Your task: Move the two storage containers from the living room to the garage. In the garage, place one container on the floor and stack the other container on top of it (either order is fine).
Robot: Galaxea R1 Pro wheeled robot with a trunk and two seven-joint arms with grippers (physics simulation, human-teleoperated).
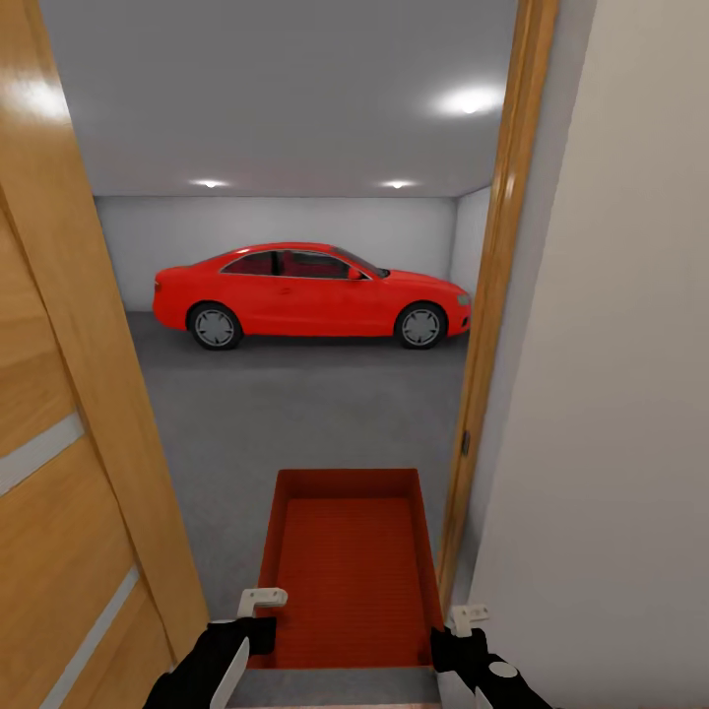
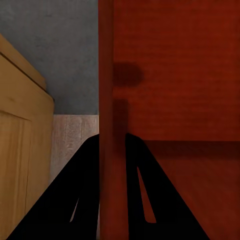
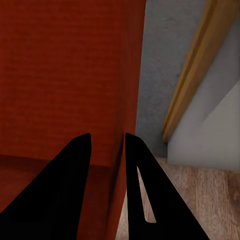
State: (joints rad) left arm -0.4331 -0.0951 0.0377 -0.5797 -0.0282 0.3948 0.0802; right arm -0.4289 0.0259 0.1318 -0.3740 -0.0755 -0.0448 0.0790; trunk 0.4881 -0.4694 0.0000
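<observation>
**Q:** At the doorway — what have you got, and how?

**A:** Lower centre of the head frame: one storage container (image 1: pixel 350 566), rust-red, open top, carried out ahead of me. My left gripper (image 1: pixel 258 603) pinches its left wall near the back corner; my right gripper (image 1: pixel 461 620) pinches the right wall likewise. Each wrist view shows a red wall running up between two dark fingers, jaws narrow and clamped on it. Both arms about equally near; a two-handed carry.

**Q:** Which way does the box run?

**A:** Long axis points straight away from me, through the opening into the garage (image 1: pixel 295 226). Honey-coloured door (image 1: pixel 59 414) at frame left, door frame (image 1: pixel 487 335) at right; the box sits between them, closer to the right jamb.

**Q:** And beyond?

**A:** Dark grey floor (image 1: pixel 295 404) starts close to the box's near end. Red car (image 1: pixel 310 293) parked across the back wall, well apart.

**Q:** Next move, as you judge it?

**A:** Straight ahead, box kept lengthwise, minding the right jamb. Then lower it onto the concrete.
</observation>
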